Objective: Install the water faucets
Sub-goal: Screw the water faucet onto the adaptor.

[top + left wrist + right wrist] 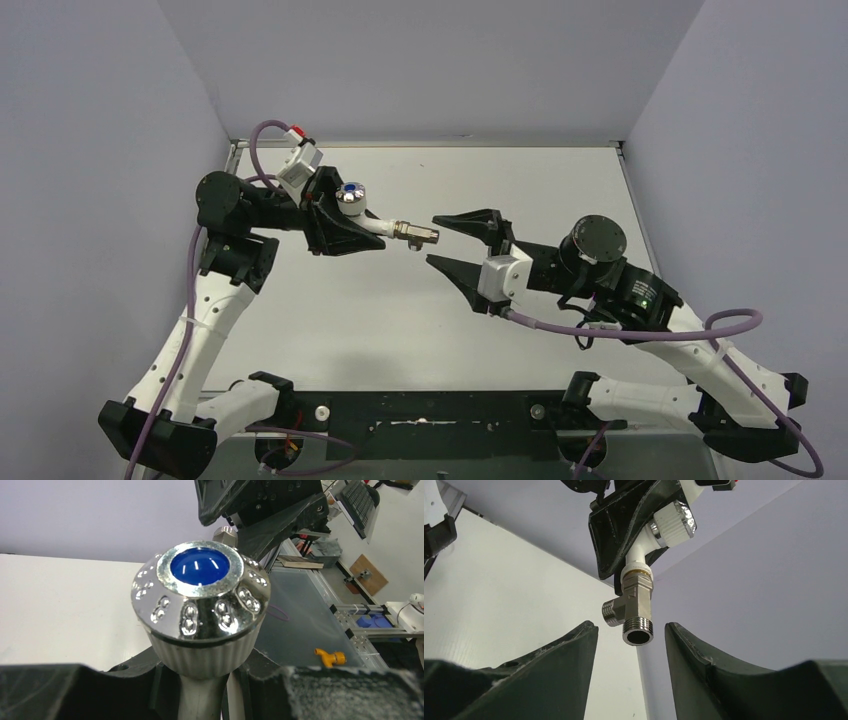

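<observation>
Left arm (200, 330) with jaws clamped, right arm (745, 375) opposite, jaws apart.

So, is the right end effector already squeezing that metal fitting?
No, the right end effector stands open, with a gap between each finger and the metal fitting.

The round chrome knob (200, 597) is mirror-bright silver, its shoulder ringed with a pattern of paired dimples. A glossy deep-blue dot sits at its centre inside a glittering silver ring. Beneath, its off-white skirt carries fine vertical ribs. The small white plastic tap body (640, 555) has a thin brass-yellow band where it meets the silver-grey threaded metal fitting (636, 605). The left gripper (372, 230) and the right gripper (440, 240) are matt black. The flat table top (560, 190) is plain white, the walls (400, 70) pale lilac, the cables (560, 327) purple.
</observation>
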You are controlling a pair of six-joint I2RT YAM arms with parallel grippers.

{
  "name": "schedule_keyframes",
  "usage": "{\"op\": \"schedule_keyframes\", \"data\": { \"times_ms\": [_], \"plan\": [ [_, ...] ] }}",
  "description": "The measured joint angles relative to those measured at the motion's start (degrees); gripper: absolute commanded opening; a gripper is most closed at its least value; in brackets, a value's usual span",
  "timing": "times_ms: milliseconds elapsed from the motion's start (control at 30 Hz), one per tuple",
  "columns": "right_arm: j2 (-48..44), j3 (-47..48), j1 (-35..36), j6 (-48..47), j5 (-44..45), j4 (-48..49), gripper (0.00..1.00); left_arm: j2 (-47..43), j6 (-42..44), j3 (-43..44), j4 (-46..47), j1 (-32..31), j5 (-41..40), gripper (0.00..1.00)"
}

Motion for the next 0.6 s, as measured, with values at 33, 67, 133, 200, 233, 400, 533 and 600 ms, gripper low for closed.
{"op": "schedule_keyframes", "data": {
  "times_ms": [33, 67, 133, 200, 233, 400, 533, 600],
  "plan": [
    [0.6, 0.0, 0.0, -0.7, -0.1, -0.3, 0.51, 0.0, -0.1, -0.1, 0.0, 0.0, 0.0, 0.00],
    [0.9, 0.0, 0.0, -1.0, -0.1, -0.4, 0.50, 0.0, -0.2, -0.3, 0.0, 0.0, 0.0, 0.00],
    [1.4, 0.0, 0.0, -1.9, -0.2, -0.7, 0.48, 0.0, -0.2, -0.5, 0.0, 0.0, 0.0, 0.00],
    [1.4, 0.1, 0.0, -2.3, -0.4, -0.7, 0.45, 0.0, -0.3, -0.6, 0.0, 0.0, 0.0, 0.00],
    [1.4, 0.2, 0.0, -2.5, -0.5, -0.7, 0.44, 0.0, -0.3, -0.6, 0.0, 0.0, 0.0, 0.00],
    [1.4, 0.9, 0.0, -3.0, -0.5, -0.7, 0.39, 0.0, -0.3, -0.6, 0.0, 0.0, 0.0, 0.00],
    [1.5, 0.9, 0.0, -3.4, -0.4, -0.7, 0.39, 0.0, -0.3, -0.6, 0.0, 0.0, 0.0, 0.00],
    [1.5, 0.9, 0.0, -3.5, -0.4, -0.7, 0.39, 0.0, -0.3, -0.6, 0.0, 0.0, 0.0, 0.00]
  ]
}}
